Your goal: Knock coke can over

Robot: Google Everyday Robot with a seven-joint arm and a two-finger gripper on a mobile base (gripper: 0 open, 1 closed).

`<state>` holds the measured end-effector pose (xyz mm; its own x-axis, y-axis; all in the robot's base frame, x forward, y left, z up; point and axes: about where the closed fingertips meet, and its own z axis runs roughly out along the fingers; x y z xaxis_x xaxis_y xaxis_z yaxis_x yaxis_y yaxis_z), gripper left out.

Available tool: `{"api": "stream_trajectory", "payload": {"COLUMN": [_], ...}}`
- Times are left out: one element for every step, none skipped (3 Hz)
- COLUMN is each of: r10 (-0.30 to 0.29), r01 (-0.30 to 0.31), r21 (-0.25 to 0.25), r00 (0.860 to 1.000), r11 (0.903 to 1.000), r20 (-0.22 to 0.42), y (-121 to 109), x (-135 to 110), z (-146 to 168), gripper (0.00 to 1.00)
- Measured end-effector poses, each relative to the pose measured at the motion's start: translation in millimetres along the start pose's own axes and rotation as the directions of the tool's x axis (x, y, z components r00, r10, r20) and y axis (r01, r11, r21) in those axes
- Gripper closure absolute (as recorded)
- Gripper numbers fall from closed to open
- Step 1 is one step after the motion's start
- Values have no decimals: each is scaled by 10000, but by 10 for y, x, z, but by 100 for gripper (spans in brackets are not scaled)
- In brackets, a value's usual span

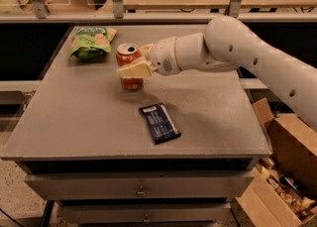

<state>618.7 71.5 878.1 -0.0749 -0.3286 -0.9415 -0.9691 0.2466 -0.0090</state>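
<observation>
The coke can (127,56), red-orange with a silver top, stands upright on the grey table (74,122), left of centre towards the back. My gripper (132,60) reaches in from the right on a white arm and is closing, with the can between its jaws. One cream finger (134,69) crosses the front of the can, and the other shows behind the can's top rim on the right. The middle of the can is hidden by the front finger.
A green snack bag (91,41) lies at the back left, just behind the can. A flat dark blue wrapped bar (159,122) lies nearer the front. Cardboard boxes (285,171) stand on the floor at the right. A shelf rail runs behind the table.
</observation>
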Motion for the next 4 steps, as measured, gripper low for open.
{"api": "stream_trajectory", "payload": {"r10": [-582,-1161,-1292,-1328], "r01": [569,1180,1446,1699], "r21": [-163,-146,-175,-326], "r00": [9939,9358,8160,6219], "r11": [9982,9929,9893,9849], "r20": [-940,-3329,-5634,-7718], "y": [89,74,-7,-231], "x": [-198,-407,-272,189], "z": [-25,-149,-296,-597], "gripper": [87,100,100,100]}}
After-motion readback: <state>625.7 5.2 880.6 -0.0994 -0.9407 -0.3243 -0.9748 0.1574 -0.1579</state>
